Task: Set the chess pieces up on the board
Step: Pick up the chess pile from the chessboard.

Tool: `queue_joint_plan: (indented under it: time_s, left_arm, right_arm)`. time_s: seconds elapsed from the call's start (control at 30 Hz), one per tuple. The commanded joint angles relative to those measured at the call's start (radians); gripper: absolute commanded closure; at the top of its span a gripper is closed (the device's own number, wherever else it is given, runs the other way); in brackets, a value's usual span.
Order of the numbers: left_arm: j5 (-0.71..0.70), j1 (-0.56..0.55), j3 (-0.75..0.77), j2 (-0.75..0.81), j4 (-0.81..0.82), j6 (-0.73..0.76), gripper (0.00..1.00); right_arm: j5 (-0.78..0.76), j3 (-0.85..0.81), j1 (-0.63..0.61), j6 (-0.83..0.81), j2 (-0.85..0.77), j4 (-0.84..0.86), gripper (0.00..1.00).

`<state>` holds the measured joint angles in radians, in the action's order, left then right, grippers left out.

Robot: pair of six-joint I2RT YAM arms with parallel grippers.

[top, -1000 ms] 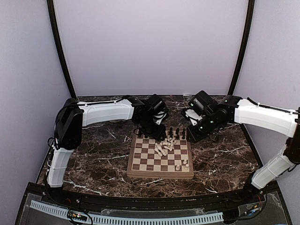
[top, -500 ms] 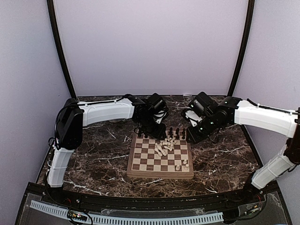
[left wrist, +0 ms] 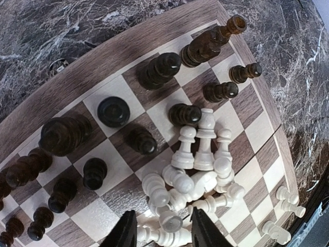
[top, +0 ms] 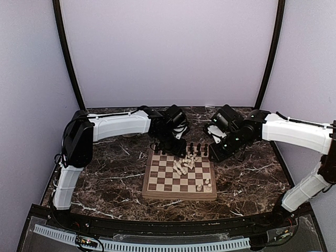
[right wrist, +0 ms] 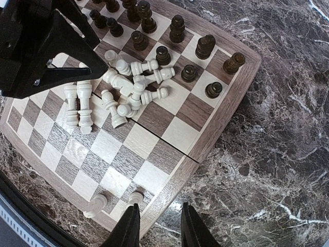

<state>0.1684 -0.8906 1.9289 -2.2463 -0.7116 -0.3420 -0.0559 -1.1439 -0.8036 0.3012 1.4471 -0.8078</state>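
My right arm has barely moved since a second ago; my left arm has hardly shifted. The cream chess pieces (left wrist: 198,170) lie tumbled in a heap directly under and just ahead of my left gripper (left wrist: 163,232). Its fingers stand apart with nothing held between them. Beyond the heap, the dark chess pieces (left wrist: 159,69) stand upright in two rows along the board's edge. My right gripper (right wrist: 157,229) is also parted and empty, and it hangs over the board's rim. Two stray cream pieces (right wrist: 134,198) sit just beside its left finger, both of them upright. The main heap is well ahead of it. The board lies flat on the dark marbled desk (right wrist: 267,154).
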Motion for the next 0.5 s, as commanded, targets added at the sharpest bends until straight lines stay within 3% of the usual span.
queue_joint_plan:
  time_s: [0.0,0.47]
  left_arm:
    - [-0.012,-0.004,0.002,-0.007,-0.034,-0.015,0.63]
    - [-0.031,-0.005,0.024,0.002,-0.091,-0.009,0.84]
  right_arm:
    - [0.003,0.009,0.003,0.011,-0.013,0.021,0.71]
    - [0.008,0.018,0.004,0.019,-0.004,0.044,0.71]
